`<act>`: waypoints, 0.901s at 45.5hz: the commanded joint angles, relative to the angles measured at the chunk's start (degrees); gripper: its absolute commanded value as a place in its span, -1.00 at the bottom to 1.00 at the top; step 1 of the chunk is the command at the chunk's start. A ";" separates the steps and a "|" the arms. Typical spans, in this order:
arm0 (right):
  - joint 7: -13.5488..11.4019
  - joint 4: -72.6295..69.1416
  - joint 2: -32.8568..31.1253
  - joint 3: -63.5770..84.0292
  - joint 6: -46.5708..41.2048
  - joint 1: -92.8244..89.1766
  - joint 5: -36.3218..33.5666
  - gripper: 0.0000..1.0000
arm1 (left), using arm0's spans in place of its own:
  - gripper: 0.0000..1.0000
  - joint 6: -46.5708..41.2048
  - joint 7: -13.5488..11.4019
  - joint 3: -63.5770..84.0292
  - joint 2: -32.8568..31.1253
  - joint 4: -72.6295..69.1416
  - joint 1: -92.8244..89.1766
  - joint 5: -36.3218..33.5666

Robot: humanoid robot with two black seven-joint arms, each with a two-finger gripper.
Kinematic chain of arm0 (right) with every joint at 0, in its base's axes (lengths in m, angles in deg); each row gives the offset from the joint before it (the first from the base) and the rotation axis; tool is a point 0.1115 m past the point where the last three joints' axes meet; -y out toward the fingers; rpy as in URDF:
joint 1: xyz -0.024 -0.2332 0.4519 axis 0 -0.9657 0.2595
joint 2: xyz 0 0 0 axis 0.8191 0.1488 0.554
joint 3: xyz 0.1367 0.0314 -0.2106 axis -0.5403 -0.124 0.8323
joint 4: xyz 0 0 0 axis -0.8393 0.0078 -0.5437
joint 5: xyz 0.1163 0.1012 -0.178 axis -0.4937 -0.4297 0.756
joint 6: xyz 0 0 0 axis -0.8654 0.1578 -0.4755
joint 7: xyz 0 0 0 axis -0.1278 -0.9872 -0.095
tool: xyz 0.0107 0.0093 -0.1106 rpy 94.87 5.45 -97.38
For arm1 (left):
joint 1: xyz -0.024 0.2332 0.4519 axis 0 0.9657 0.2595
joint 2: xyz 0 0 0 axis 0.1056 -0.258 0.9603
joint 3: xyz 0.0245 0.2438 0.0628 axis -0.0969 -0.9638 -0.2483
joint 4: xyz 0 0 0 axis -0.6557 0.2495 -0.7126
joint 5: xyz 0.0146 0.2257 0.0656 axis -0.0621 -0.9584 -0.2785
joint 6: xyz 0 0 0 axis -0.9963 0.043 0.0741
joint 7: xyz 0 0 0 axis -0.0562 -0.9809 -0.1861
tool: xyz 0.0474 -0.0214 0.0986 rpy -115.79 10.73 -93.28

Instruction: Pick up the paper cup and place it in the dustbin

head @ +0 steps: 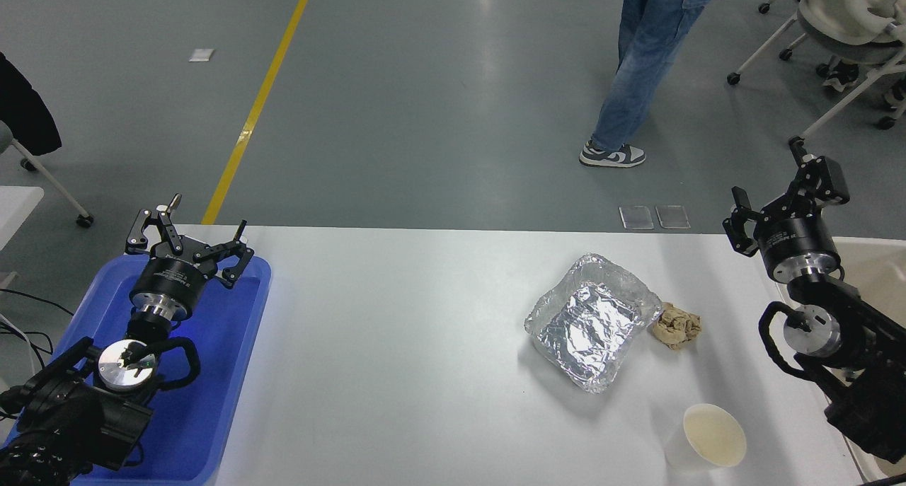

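The small white paper cup (pixel 711 436) stands upright near the table's front edge at the right, its cream inside showing. The beige dustbin (pixel 872 259) shows only partly at the right edge, behind my right arm. High at the table's far right corner, my right gripper (pixel 775 189) is open and empty, well beyond the cup and by the bin's far left corner. My left gripper (pixel 187 235) is parked open over the blue tray at the lower left.
A crinkled silver foil tray (pixel 591 320) lies right of centre, with a crumpled brown paper wad (pixel 676 327) touching its right side. A blue plastic tray (pixel 212 373) lies under the left arm. A person's legs (pixel 640 68) stand beyond the table; office chairs are at the top right.
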 commanded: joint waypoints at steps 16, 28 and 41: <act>0.40 0.03 0.15 0.02 -0.29 -0.23 -0.62 1.00 | 1.00 0.00 -0.08 0.32 0.00 0.06 -0.01 0.06; 0.76 -0.15 -0.03 -0.50 -0.47 0.03 -0.53 1.00 | 1.00 0.00 -0.08 0.32 0.00 0.06 -0.01 0.06; 0.76 0.20 -0.29 -0.50 -0.47 0.73 -0.53 1.00 | 1.00 0.00 -0.08 0.32 -0.09 -0.02 -0.01 0.06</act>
